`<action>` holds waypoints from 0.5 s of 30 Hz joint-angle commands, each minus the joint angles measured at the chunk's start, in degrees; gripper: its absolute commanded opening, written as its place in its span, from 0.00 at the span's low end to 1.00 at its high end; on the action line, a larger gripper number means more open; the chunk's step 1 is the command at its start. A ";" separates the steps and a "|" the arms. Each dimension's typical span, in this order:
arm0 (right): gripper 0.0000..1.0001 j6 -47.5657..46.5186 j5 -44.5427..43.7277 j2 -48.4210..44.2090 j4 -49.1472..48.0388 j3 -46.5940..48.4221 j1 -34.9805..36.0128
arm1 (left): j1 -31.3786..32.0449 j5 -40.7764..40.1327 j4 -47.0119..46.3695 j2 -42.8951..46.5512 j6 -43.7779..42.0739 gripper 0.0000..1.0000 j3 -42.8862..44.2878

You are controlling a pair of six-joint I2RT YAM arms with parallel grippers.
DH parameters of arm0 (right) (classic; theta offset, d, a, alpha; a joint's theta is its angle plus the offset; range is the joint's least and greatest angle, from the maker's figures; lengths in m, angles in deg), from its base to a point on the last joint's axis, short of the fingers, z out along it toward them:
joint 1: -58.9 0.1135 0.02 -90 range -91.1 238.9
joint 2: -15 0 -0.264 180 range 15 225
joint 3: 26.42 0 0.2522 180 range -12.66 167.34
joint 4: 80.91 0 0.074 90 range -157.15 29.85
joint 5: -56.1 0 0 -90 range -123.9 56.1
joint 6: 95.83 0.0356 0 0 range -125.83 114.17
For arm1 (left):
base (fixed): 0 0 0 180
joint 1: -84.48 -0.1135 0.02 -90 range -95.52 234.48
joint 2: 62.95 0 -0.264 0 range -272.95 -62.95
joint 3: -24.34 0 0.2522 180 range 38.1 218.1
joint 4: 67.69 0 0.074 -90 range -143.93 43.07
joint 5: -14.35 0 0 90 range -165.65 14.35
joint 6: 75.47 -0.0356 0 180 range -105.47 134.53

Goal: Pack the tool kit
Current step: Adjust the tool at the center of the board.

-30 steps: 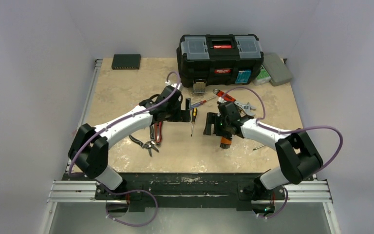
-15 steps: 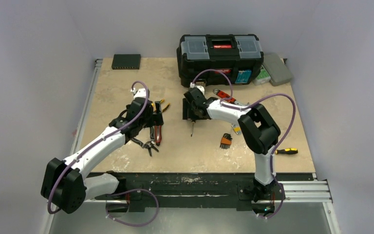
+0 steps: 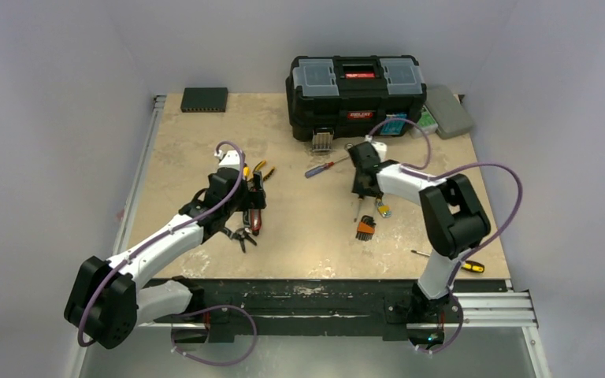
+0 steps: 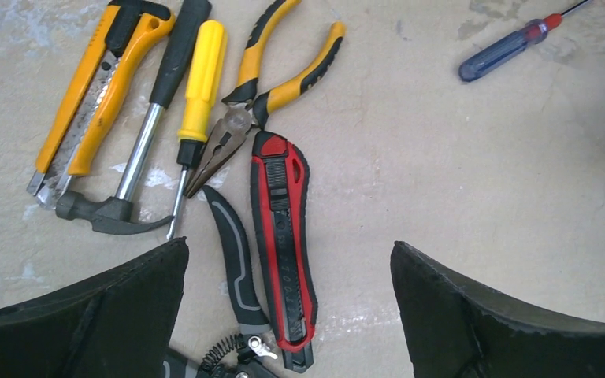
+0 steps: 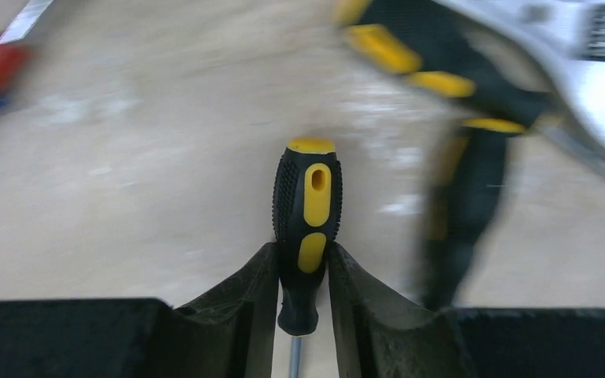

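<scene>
The black toolbox (image 3: pixel 354 83) stands closed at the back of the table. My right gripper (image 5: pixel 301 252) is shut on the black-and-yellow handle of a screwdriver (image 5: pixel 307 201); from above, the right gripper (image 3: pixel 360 187) sits right of centre, in front of the toolbox. My left gripper (image 4: pixel 290 250) is open and low over a red utility knife (image 4: pixel 282 236) and a black-handled pruner (image 4: pixel 232 256); from above, the left gripper (image 3: pixel 255 194) is left of centre. Beyond them lie yellow pliers (image 4: pixel 272 83), a yellow screwdriver (image 4: pixel 199 79), a hammer (image 4: pixel 134 169) and a yellow knife (image 4: pixel 94 87).
A blue-handled screwdriver (image 3: pixel 319 168), a wire brush (image 3: pixel 322 142), a hex key set (image 3: pixel 365 227) and a small yellow screwdriver (image 3: pixel 471 266) lie loose on the table. A grey case (image 3: pixel 449 110) sits right of the toolbox. A thin black device (image 3: pixel 204 98) is at the back left. A wrench (image 5: pixel 591 71) lies near my right gripper.
My right gripper has closed on the black-and-yellow screwdriver and carried it from the table's middle toward the right. The left gripper has stayed open over the left tool cluster.
</scene>
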 commanded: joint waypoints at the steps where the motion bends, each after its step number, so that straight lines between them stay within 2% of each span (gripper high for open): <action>1: 0.27 -4.02 -0.46 -5.20 2.48 -5.95 -6.27 | 0.49 2.38 -4.46 1.33 -1.08 0.96 -0.30; 10: 0.31 -5.29 3.39 -11.96 3.47 -9.33 -14.25 | 0.82 3.09 -4.70 1.73 -1.50 0.95 -0.47; 13: 0.61 -5.01 4.24 -14.90 3.66 -9.38 -14.41 | 0.95 4.61 -5.44 1.83 -1.90 0.95 -0.60; 15: 0.74 -4.73 4.40 -17.51 4.38 -9.00 -14.40 | 1.19 5.24 -5.99 2.27 -2.36 0.95 -0.89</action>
